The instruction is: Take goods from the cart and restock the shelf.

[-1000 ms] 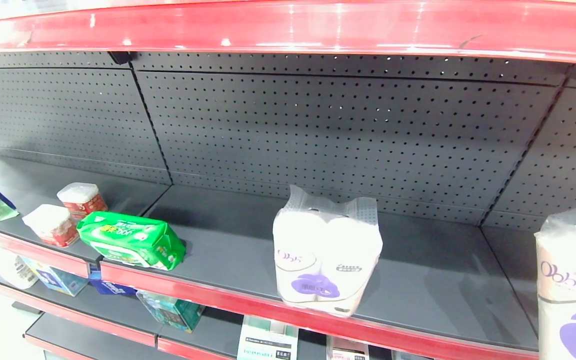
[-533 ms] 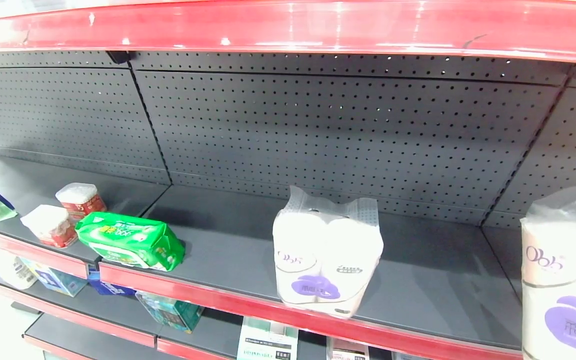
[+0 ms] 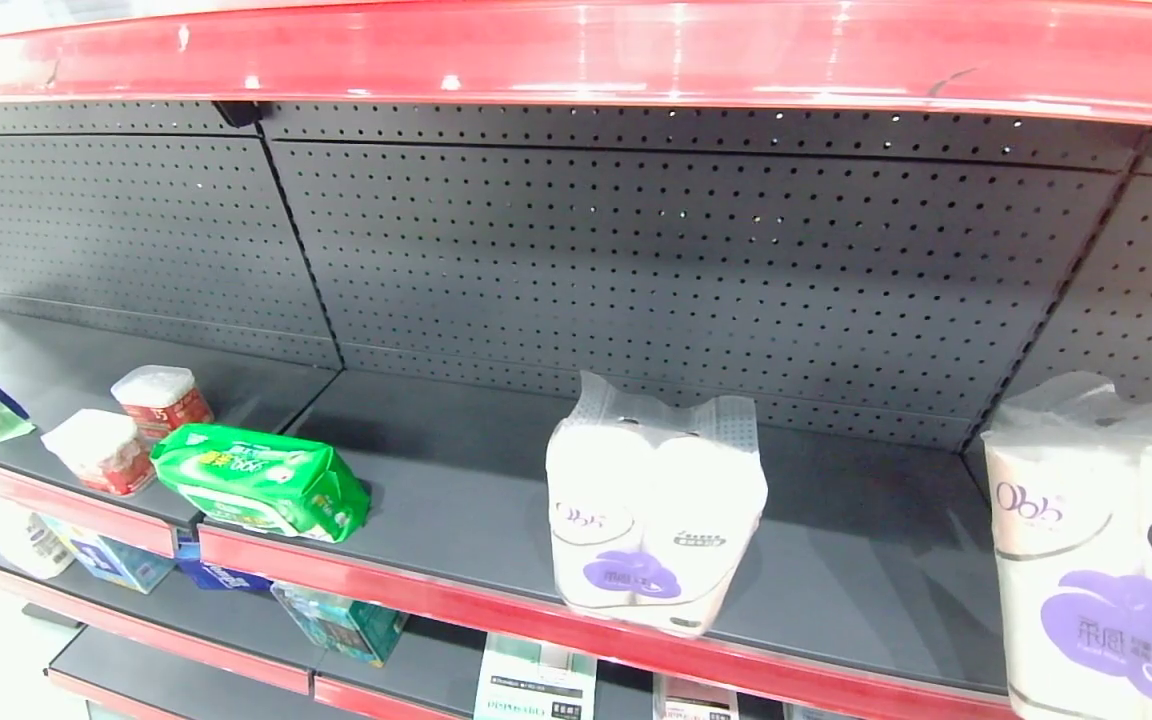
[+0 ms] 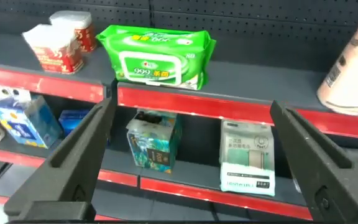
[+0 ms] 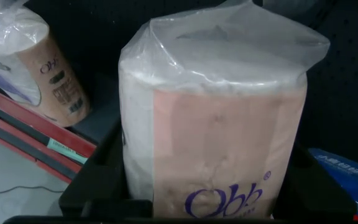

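Item in hand: paper-roll pack (image 3: 1076,540), upright, held at the right end of the shelf (image 3: 836,570), not yet set down.
Holder: right gripper (image 5: 213,196), jaws pinching the pack's sides.
Left gripper (image 4: 191,168): jaws spread, nothing between.
Shelved: one matching pack (image 3: 651,510) (at the front lip), green wipes pack (image 3: 261,480).
Judged: placement pending, and much of the shelf is bare.

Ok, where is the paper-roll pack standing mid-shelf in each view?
Head view: paper-roll pack mid-shelf, at the front edge.
Left wrist view: paper-roll pack along the shelf from the green wipes pack.
Right wrist view: paper-roll pack beside the held pack.
Shared landmark: the red shelf edge beneath it.
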